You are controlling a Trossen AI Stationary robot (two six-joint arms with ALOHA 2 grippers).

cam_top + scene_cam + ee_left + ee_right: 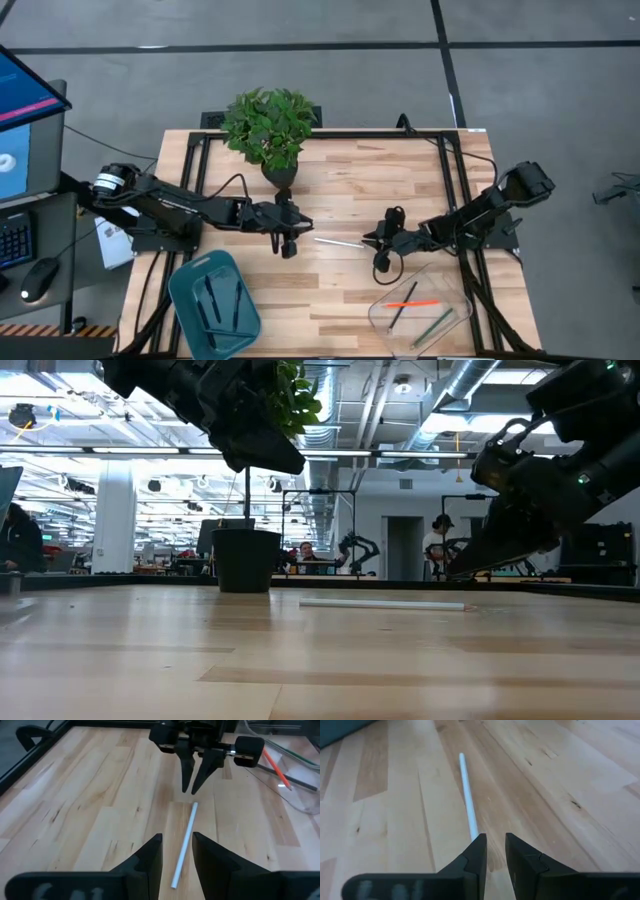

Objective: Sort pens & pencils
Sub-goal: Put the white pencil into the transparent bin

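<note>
One white pen [338, 241] lies flat on the wooden table between my two grippers. My left gripper [177, 850] hangs open well above the pen's left end, and the pen shows below the gap between its fingers. My right gripper [496, 850] is open by a narrow gap. It slants down just above the pen's right end [195, 806], and nothing is between its fingers. Dark pens lie in a teal tray [190, 290] at the near left. An orange pen [413, 302] and two more lie in a clear container [455, 300] at the near right.
A potted plant [270, 125] stands at the table's far edge, behind the left gripper. Black frame rails run along the left and right sides of the table. Bare wood lies around the white pen [380, 603].
</note>
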